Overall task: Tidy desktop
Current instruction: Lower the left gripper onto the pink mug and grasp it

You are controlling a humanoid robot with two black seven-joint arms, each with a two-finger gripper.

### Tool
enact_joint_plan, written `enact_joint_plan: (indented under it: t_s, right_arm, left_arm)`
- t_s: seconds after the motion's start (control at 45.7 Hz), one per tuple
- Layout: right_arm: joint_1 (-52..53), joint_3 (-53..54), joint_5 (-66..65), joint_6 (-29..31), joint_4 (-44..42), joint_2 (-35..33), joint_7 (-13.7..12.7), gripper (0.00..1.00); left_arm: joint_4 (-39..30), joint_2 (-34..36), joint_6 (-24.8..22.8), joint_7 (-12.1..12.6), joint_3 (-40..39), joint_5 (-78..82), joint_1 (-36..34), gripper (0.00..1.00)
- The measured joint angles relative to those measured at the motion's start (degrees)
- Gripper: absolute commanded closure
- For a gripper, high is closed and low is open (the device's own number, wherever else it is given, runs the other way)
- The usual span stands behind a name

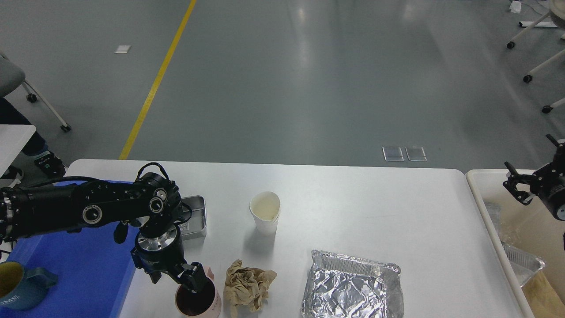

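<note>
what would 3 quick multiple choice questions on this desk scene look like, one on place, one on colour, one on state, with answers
1. Where does the crumpled brown paper lie on the desktop?
A. between the pink cup and the foil container
B. inside the blue tray
C. behind the white paper cup

2. What colour is the mug in the blue tray?
A. red
B. blue with a yellow inside
C. white

3. How does the left gripper stand?
A. raised high above the desktop
B. down at the rim of the pink cup
C. inside the cream bin

Answers:
1. A: the paper sits right of the pink cup and left of the foil container.
2. B: its outside is blue and its inside yellow.
3. B: its jaws reach the cup's rim near the front edge.
</note>
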Motion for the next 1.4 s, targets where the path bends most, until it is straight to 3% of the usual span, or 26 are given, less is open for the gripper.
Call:
enact_joint_plan:
  t_s: [0.503, 0.744, 0.832, 0.919, 1.029, 1.094, 1.269, 1.401]
  right_arm:
    - [-0.21, -0.01, 0.00, 0.42, -0.25, 0.04, 0.00, 0.00]
    - [-0.22, -0.01, 0.00, 0.43, -0.26, 0.16, 0.02, 0.00]
    - [-0.28, -0.01, 0.00, 0.50, -0.26, 0.16, 0.02, 0.00]
    - [-0.50, 0.05, 0.00, 0.51, -0.25, 0.09, 0.02, 0.00]
    - [-0.71, 0.07, 0.00, 0.65, -0.13, 0.02, 0.02, 0.00]
    - [-0.73, 0.08, 0.00, 0.72, -0.09, 0.01, 0.02, 0.00]
    - [-0.74, 0.08, 0.00, 0.77, -0.08, 0.00, 0.06, 0.00]
    - [-0.74, 0.08, 0.00, 0.77, -0.07, 0.00, 0.06, 0.00]
  left_arm:
    - [1.67, -1.70, 2.08, 1.24, -0.14, 0.11, 1.12, 0.01]
    - [1.77, -3.43, 2.36, 3.64, -0.23, 0.10, 1.31, 0.05]
    - [2.06, -4.08, 2.39, 4.11, -0.23, 0.09, 1.46, 0.13]
    - [2.32, -4.72, 2.39, 4.88, -0.30, 0.09, 1.52, 0.28]
    - [2.36, -4.96, 1.72, 6.09, -0.57, 0.01, 1.46, 0.61]
    - [2.37, -4.98, 0.86, 6.78, -0.73, -0.04, 1.18, 0.75]
    - [2.37, -4.93, -0.35, 8.87, -0.93, -0.08, 0.78, 0.95]
    - [2.37, -4.97, -0.39, 9.91, -0.92, -0.04, 0.92, 1.00]
